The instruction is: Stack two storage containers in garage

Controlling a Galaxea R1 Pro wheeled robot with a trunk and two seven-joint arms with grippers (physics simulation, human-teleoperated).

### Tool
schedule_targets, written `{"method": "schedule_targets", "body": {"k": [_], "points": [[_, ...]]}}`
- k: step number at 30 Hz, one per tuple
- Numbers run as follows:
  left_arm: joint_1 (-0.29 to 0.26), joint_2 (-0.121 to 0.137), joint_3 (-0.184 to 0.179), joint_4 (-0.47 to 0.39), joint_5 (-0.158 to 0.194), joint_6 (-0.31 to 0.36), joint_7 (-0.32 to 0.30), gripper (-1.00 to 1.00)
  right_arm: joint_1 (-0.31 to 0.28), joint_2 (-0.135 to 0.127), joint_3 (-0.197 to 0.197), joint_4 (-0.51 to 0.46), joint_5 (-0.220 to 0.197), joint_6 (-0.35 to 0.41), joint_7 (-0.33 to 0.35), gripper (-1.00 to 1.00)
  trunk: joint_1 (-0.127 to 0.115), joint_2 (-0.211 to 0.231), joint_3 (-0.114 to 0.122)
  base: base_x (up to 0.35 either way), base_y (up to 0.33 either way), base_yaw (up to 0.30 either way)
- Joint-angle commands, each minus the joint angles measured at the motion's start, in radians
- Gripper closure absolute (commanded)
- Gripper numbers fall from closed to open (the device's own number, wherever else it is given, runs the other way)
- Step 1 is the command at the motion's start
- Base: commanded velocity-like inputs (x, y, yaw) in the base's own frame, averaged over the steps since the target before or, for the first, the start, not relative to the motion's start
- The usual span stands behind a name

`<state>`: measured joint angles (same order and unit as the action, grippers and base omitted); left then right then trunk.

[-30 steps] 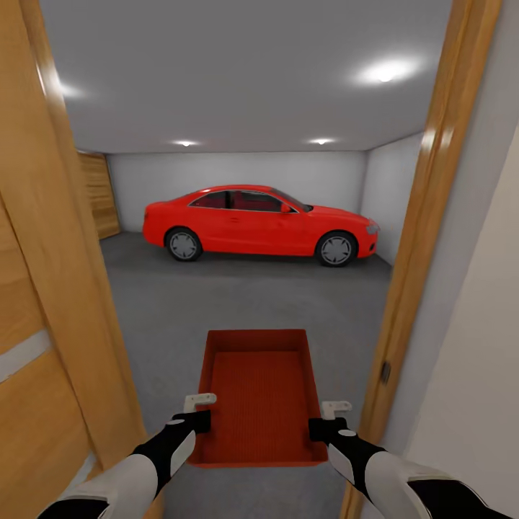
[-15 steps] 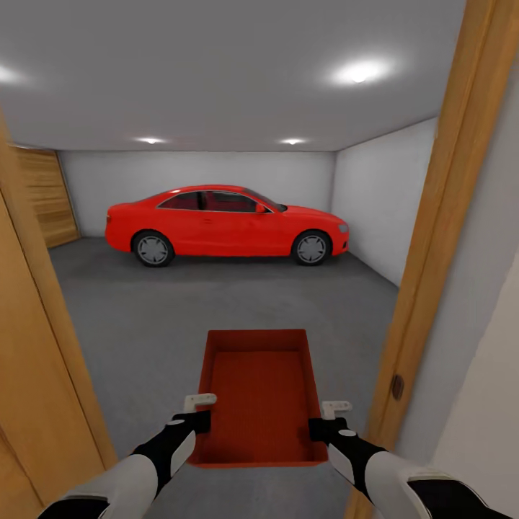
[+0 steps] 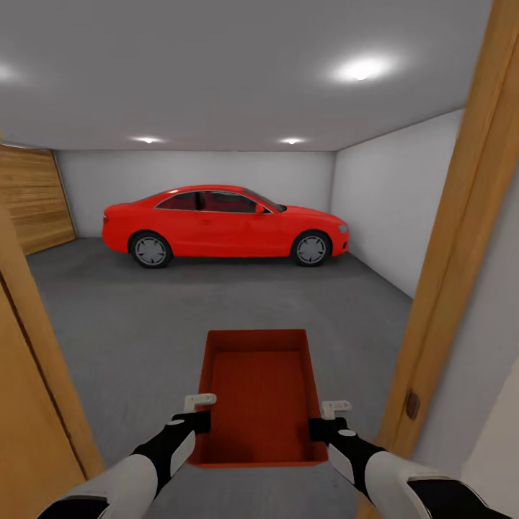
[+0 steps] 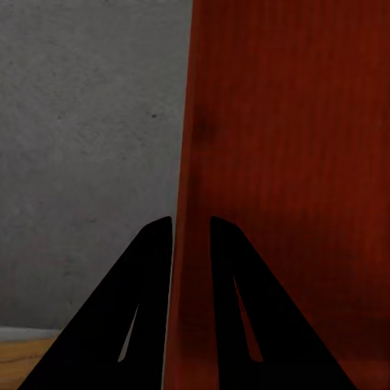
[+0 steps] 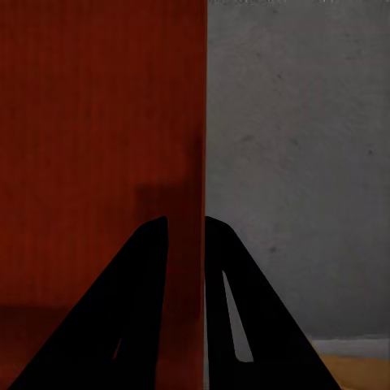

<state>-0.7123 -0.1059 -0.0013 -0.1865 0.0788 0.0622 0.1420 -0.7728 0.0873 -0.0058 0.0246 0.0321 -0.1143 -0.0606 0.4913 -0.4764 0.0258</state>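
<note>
One orange-red storage container [image 3: 259, 393] hangs level in front of me, open side up and with nothing inside, carried between both arms. My left gripper [image 3: 200, 418] is shut on its left wall near the near corner, and my right gripper [image 3: 324, 422] is shut on its right wall. In the left wrist view the black fingers [image 4: 146, 284] pinch the red wall [image 4: 284, 162]. The right wrist view shows the same grip, fingers [image 5: 231, 284] on the wall [image 5: 97, 122]. Beneath the container lies the garage's dark grey concrete floor [image 3: 144, 310].
I stand in a wooden-framed doorway, its right post [image 3: 461, 238] and left door edge [image 3: 36, 375] close on either side. A red car [image 3: 223, 227] is parked across the far end. A wooden garage door [image 3: 32, 205] is at back left and a white wall [image 3: 382, 209] on the right.
The camera has advanced through the doorway: the frame posts slid outward and more of the garage shows. The container and both grippers hold the same place in the view.
</note>
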Motion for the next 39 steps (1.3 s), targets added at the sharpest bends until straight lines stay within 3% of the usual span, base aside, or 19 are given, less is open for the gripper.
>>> {"method": "schedule_targets", "body": {"k": [1, 30, 39], "points": [[0.0, 0.032, 0.044, -0.015, -0.011, 0.007, 0.016, 1.0, 0.0, -0.001, -0.006, 0.005, -0.011, -0.005, -0.007, 1.0, 0.001, -0.001, 0.0, 0.305, 0.0, 0.0], [-0.001, 0.034, 0.044, -0.014, -0.011, 0.006, 0.016, 1.0, 0.0, -0.003, -0.006, 0.005, -0.011, -0.005, -0.007, 1.0, 0.001, -0.001, 0.0, 0.32, 0.0, 0.031], [-0.001, 0.034, 0.044, -0.016, -0.011, 0.005, 0.016, 1.0, 0.0, -0.003, -0.006, 0.005, -0.011, -0.005, -0.008, 1.0, 0.001, -0.001, 0.0, 0.036, 0.0, 0.031]]}}
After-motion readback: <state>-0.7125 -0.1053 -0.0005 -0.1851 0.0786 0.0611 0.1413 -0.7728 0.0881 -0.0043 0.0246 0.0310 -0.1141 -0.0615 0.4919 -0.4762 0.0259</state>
